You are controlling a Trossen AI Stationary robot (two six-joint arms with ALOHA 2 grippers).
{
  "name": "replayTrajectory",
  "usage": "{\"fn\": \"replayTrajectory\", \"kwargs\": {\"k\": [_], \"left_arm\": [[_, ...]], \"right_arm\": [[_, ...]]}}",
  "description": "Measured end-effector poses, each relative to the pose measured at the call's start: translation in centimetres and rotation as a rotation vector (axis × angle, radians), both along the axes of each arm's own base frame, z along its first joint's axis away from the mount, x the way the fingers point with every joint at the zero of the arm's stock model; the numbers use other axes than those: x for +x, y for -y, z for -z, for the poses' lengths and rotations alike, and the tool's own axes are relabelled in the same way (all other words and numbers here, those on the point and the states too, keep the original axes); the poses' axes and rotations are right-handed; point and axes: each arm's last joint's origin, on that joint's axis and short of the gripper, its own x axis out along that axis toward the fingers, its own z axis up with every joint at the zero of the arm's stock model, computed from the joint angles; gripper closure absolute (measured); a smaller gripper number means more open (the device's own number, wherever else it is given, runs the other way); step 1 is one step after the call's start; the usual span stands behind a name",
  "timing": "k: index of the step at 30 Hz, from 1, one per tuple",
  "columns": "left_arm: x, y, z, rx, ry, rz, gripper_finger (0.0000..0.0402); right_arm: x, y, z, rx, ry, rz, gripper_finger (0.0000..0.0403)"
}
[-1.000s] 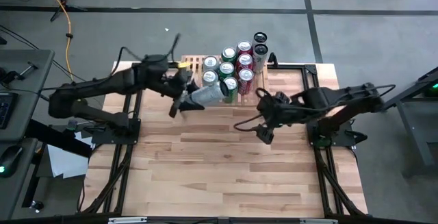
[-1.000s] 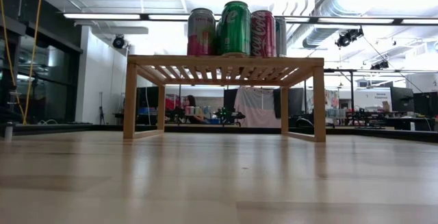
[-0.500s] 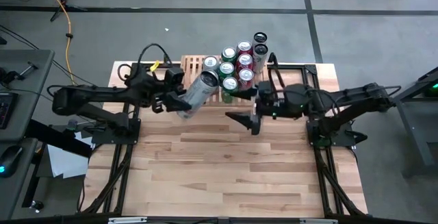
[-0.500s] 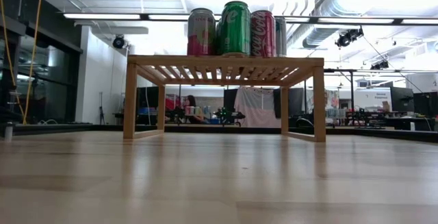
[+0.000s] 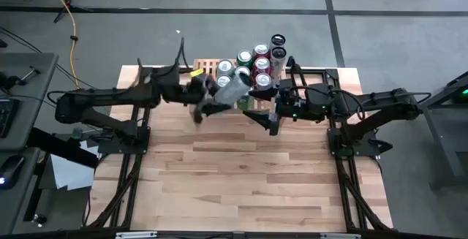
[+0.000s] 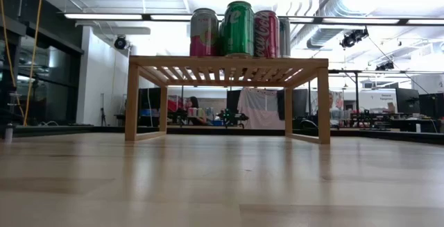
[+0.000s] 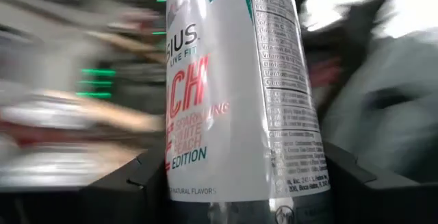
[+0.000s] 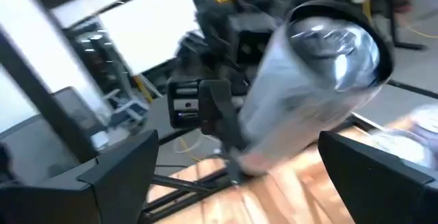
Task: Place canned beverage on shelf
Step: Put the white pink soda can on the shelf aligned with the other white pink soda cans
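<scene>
A white and silver can (image 5: 232,90) with red lettering (image 7: 233,94) is held in my left gripper (image 5: 213,103), in the air just in front of the shelf's near edge. The light-wood slatted shelf (image 5: 207,69) stands at the table's far edge on its short legs (image 6: 132,102). Several cans (image 5: 252,65) stand on its right part and show on top in the low view (image 6: 238,29). My right gripper (image 5: 268,116) is open and empty, just right of the held can; its wrist view faces the can's lid (image 8: 333,38). My left gripper pinches the can's side wall (image 7: 179,183) between its two fingers (image 7: 133,186), near the can's bottom end. The fingers come about level from the table's left and lie across the can. The can is lifted clear and tilted, its lid end toward the right arm.
The cans on the shelf stand packed in rows on its right part; bare slats (image 5: 205,66) show at its left. The wooden table (image 5: 241,180) is bare toward its near edge. Black frame rails (image 5: 351,188) run along both sides.
My left gripper has carried the can toward the table's right and far edge, up to the shelf's front, and the can has turned on the way. My right gripper has gone toward the far edge and leftward, toward the can, and has turned to face it.
</scene>
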Motion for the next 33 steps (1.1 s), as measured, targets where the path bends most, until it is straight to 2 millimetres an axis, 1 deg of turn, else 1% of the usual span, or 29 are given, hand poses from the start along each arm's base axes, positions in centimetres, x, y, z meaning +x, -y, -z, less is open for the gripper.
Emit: {"fn": "replayTrajectory", "kwargs": {"k": [4, 8, 11, 14, 18, 21, 24, 28, 30, 33], "left_arm": [[-0.7, -0.1, -2.1, 0.360, -0.236, -0.361, 0.0169], [-1.4, 0.7, -3.8, 0.678, -0.339, -0.762, 0.0169], [-1.5, 1.2, -4.0, 0.876, -0.462, -1.030, 0.0169], [-1.0, 1.2, -3.5, 0.995, -0.588, -1.184, 0.0169], [-0.3, 0.8, -2.8, 1.046, -0.689, -1.257, 0.0169], [0.3, 0.6, -2.5, 1.035, -0.676, -1.265, 0.0169], [0.7, 1.0, -3.2, 0.972, -0.546, -1.259, 0.0169], [0.9, 2.3, -4.3, 0.918, -0.331, -1.178, 0.0169], [0.9, 2.8, -4.7, 0.891, -0.265, -1.166, 0.0169], [0.8, 3.2, -4.9, 0.873, -0.236, -1.164, 0.0169]], "right_arm": [[-1.0, 0.4, -0.1, 0.016, -0.038, 0.095, 0.0016], [-1.2, 0.7, -0.1, 0.012, -0.040, 0.180, 0.0016], [-1.0, 1.1, 0.1, 0.013, -0.042, 0.246, 0.0016], [-0.8, 1.7, 0.3, 0.035, -0.041, 0.310, 0.0016], [-0.7, 2.3, 0.2, 0.062, -0.021, 0.351, 0.0016], [-0.7, 2.6, -0.3, 0.078, 0.036, 0.359, 0.0016], [-0.6, 3.2, -1.3, 0.088, 0.129, 0.346, 0.0016], [-0.6, 4.3, -2.3, 0.109, 0.243, 0.313, 0.0016], [-0.5, 4.7, -2.6, 0.111, 0.286, 0.300, 0.0016], [0.0, 5.3, -2.8, 0.119, 0.345, 0.250, 0.0016]]}}
